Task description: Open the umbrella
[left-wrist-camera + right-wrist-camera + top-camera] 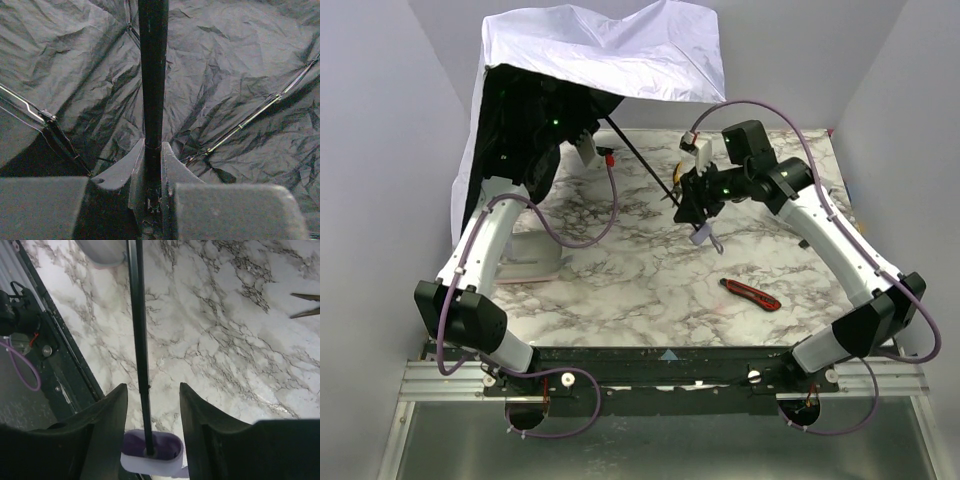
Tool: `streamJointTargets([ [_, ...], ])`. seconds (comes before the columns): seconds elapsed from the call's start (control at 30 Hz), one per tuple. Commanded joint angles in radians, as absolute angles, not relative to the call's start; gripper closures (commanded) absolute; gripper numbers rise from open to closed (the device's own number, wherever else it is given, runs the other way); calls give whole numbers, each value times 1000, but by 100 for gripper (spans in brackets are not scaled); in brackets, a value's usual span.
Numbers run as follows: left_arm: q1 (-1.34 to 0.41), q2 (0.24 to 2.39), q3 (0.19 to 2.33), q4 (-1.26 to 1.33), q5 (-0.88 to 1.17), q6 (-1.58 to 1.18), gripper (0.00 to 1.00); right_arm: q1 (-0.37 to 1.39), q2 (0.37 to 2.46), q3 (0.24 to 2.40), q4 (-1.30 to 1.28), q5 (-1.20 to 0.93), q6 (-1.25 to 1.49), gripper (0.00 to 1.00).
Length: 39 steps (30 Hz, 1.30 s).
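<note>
The left gripper (pixel 152 145) is closed tight on the thin black shaft (pixel 152 75) of the umbrella (pixel 610 50), its 2 fingers (pixel 120 172) pressed against either side of the shaft well up inside the canopy. Around it the left wrist view shows only creased black lining (pixel 235 65) and thin metal ribs (pixel 260 110).

The right gripper (pixel 152 387) is closing on the other end. Its 2 fingers (pixel 107 415) stand about a handle's width apart. The small lavender handle (pixel 152 455) sits deep between them but is not yet clamped. The shaft runs up out of the handle through the gap, nearer the finger on the left of that view and not touching the fingertips.

From above, the umbrella is spread at the far left corner of the table (pixel 650 270). Its pale lavender fabric faces up and back and its black inside faces the arms. The shaft slants down and to the right, to the right gripper near the middle of the far half of the table. The handle's loop (pixel 715 245) hangs just below it.

The table top is white marble pattern with grey veins. A pale pink capsule case (pixel 530 262) lies by the left arm, partly under the canopy's edge. A red-and-black utility knife (pixel 752 295) lies well apart on the near right. A black rail (pixel 660 355) runs along the near edge, with purple cables (pixel 575 240) looping off each arm. Plain pale grey walls (pixel 380 150) close in the left, right and back
</note>
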State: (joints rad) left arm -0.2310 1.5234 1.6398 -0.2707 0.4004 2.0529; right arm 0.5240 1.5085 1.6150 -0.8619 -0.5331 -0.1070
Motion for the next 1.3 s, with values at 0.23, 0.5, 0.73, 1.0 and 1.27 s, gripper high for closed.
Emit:
streamJointTargets([
  [0.23,-216,1525,1726,-198,346,2087,100,549,1513,1538,-973,-457,-302,63],
  [0.5,-151,1537,1748,-230,335,2157,100,549,1450,1444,-1027,-414,-348,83],
  [0.73,-107,1562,1747,-183,278,2215,100,549,1416,1380,-1113,-420,-419,93],
  [1.0,-78,1593,1754,-118,202,2244,100,549,1416,1368,-1176,-412,-464,100],
  [1.27,-54,1662,1805,-15,99,2249,84,549,1399,1376,-1212,-452,-495,100],
])
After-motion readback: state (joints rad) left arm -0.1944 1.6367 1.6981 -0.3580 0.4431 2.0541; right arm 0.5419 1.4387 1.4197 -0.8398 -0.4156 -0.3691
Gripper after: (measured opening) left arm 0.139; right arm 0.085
